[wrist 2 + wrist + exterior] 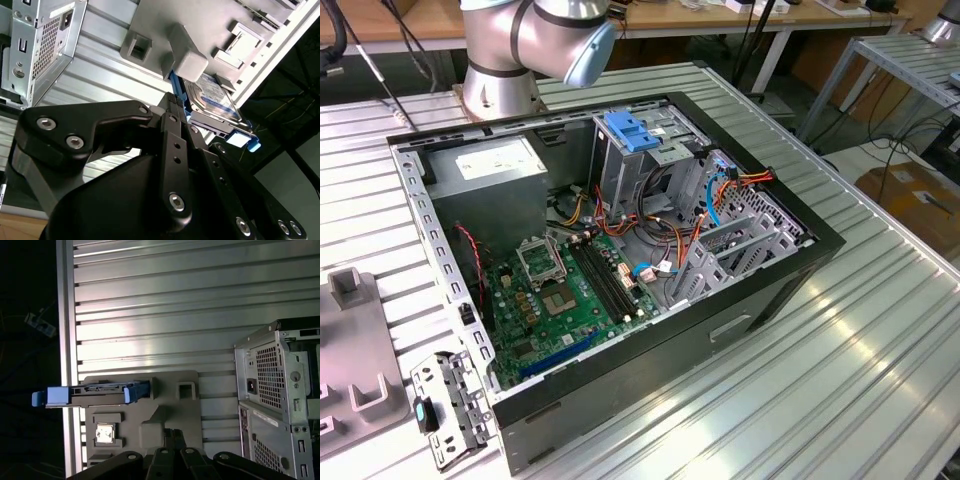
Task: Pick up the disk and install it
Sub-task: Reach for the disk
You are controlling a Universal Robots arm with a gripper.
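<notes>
The disk stands on its long edge in a slot of a grey fixture plate, silver-grey in a blue carrier with a blue end tab reaching past the table edge. In the second wrist view the disk shows its labelled face beside a grey block of the fixture. My gripper hovers over the fixture's middle, a short way from the disk, its black fingers together and holding nothing.
The open computer case lies on the ribbed metal table, with a motherboard and a grey drive cage topped by a blue latch. The case's rear panel is near the fixture. The table edge drops off beside the disk.
</notes>
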